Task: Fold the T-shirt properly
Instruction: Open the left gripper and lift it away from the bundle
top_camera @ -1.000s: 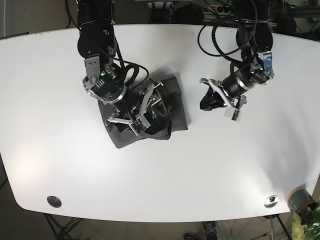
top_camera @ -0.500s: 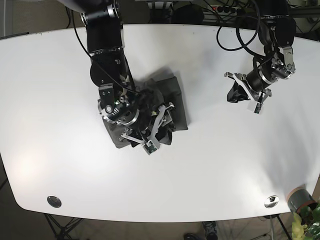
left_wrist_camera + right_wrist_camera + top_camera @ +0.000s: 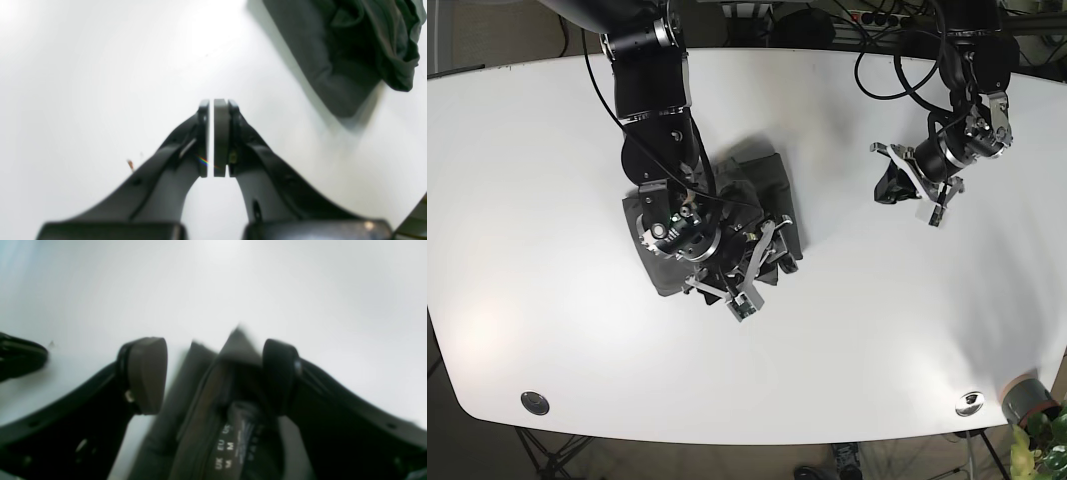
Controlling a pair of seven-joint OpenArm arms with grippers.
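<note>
The dark grey T-shirt [image 3: 727,215] lies bunched in a rough folded block on the white tabletop [image 3: 877,340], a little toward the base view's left of the tabletop's middle; the right gripper [image 3: 752,268] sits over the shirt's near edge, its arm reaching down across the cloth from the far side; in the right wrist view its jaws stand spread, with a ridge of the shirt [image 3: 213,400] rising between them and lying against the inner face of one jaw, and a size label reading UK, EU, US and M shows on the cloth, though the picture is blurred. The left gripper [image 3: 917,190] hangs over bare tabletop well apart from the T-shirt, on the base view's right; in the left wrist view its jaws are pressed almost together with only a thin slit between the pads, holding nothing; from there the shirt [image 3: 350,50] shows in the upper right corner, clear of the jaws.
</note>
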